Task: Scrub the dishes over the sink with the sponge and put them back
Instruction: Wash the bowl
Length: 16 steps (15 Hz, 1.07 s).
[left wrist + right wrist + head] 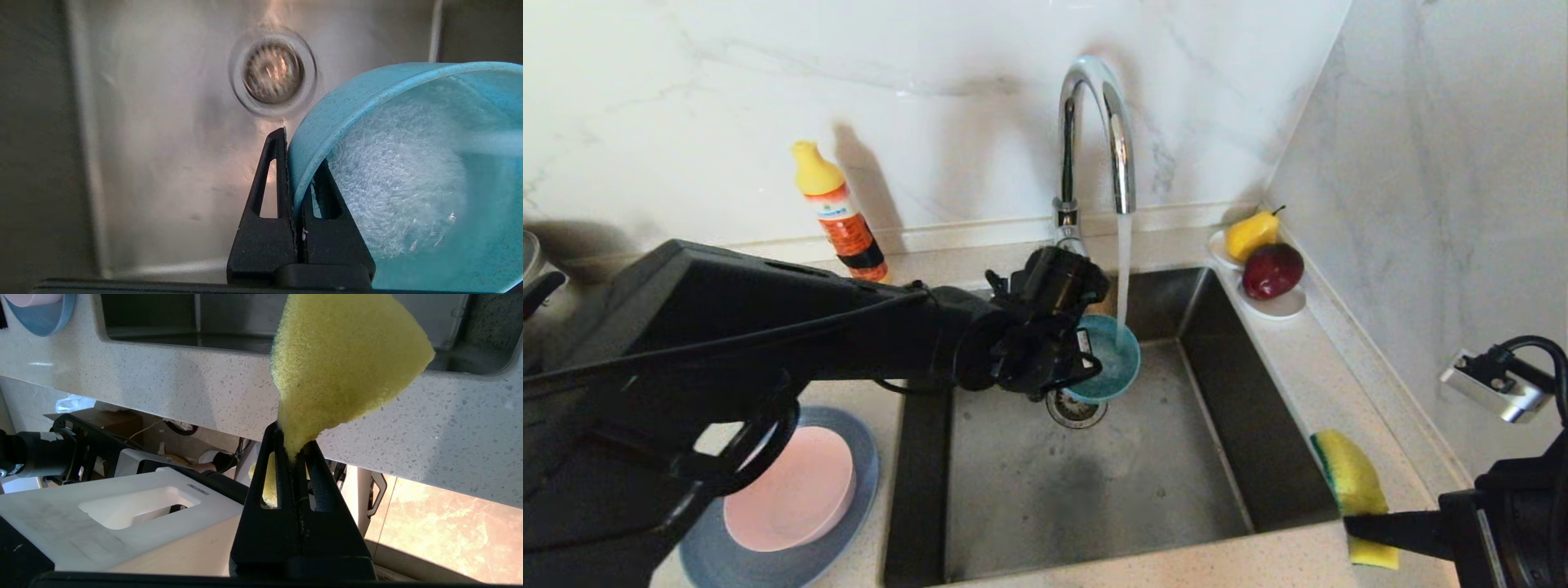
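Teal bowl (1107,359) sits over the sink (1094,482) under the tap stream, rim pinched tight in my left fingers (282,171) to rinse it. My right fingers (282,457), at the counter's near right edge, clamp the sponge (1352,490), kept clear until scrubbing.

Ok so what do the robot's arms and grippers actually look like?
Both arms are matte black with boxy casings; a thin black cable runs along the left arm. Each gripper, left and right, has two black wedge-shaped fingers with triangular cut-outs. A silver block with a black cable sits by the right arm.
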### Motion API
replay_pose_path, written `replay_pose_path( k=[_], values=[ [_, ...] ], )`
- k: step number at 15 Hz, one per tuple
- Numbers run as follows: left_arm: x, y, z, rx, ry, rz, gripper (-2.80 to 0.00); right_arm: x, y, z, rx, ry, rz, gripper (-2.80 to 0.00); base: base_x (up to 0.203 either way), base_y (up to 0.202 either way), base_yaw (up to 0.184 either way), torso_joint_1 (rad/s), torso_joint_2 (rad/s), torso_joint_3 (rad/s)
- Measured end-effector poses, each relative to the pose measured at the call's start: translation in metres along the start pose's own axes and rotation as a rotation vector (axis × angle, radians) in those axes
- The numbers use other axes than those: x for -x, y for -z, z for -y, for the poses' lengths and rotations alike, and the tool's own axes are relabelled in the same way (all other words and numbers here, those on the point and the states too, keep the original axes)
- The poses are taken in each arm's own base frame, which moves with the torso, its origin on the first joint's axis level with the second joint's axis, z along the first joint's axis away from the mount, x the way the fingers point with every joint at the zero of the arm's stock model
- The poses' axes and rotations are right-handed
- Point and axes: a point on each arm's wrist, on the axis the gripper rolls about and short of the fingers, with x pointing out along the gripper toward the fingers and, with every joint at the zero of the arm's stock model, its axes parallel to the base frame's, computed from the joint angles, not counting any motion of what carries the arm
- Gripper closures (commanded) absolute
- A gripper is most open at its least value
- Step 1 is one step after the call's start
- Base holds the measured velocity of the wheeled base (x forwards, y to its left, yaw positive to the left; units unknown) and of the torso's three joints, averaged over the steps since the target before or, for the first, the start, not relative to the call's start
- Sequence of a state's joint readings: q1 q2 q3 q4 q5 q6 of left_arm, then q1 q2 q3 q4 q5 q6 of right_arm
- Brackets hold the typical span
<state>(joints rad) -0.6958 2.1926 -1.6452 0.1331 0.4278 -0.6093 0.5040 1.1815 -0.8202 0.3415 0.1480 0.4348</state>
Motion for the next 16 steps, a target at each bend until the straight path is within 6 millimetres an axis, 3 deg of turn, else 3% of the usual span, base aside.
replay_pose_path(
  k=[5, 10, 16],
  values=[
    [0.05, -0.025, -0.028, -0.056, 0.059, 0.255, 0.0, -0.002, 0.005, 0.002, -0.004, -0.025, -0.029, 0.0, 0.0, 0.0, 0.0, 0.0, 0.0, 0.0],
    [0.103, -0.032, -0.053, -0.09, 0.144, 0.49, 0.0, -0.007, 0.007, 0.003, 0.0, -0.049, -0.009, 0.0, 0.0, 0.0, 0.0, 0.0, 0.0, 0.0],
    [0.13, -0.028, -0.069, -0.122, 0.26, 0.693, 0.0, -0.013, 0.008, 0.005, -0.003, -0.04, -0.027, 0.0, 0.0, 0.0, 0.0, 0.0, 0.0, 0.0]
  ],
)
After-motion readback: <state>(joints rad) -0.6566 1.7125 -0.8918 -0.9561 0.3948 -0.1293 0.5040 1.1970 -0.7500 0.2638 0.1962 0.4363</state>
